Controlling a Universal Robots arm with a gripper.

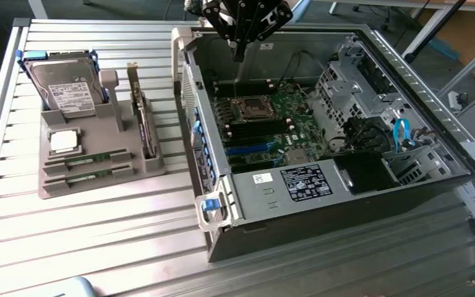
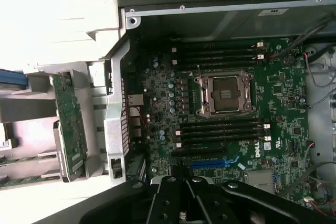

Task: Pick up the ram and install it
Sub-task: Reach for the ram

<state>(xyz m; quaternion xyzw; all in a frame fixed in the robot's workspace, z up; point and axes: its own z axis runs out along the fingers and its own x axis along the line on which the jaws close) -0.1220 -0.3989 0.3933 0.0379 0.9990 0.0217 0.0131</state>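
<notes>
Your pincer hangs in the exterior view over the far side of the open computer case. Its jaws are closed to almost nothing and, as far as you can see, grip nothing. The ram lies well apart from it, toward the exterior view's left and nearer, on its edge in a slot of the grey parts tray. A second ram stick lies just beside it on the near side, and both run their long axis roughly left to right. Between the pincer and the sticks stand the case's left wall and the upright expansion card, so you should judge the open room to be above them rather than straight across. The hard drive and processor chip sit farther back on the tray. In the wrist view the pincer looks down on the motherboard, whose processor socket and black memory slots appear empty. The expansion card stands beyond the case wall.
</notes>
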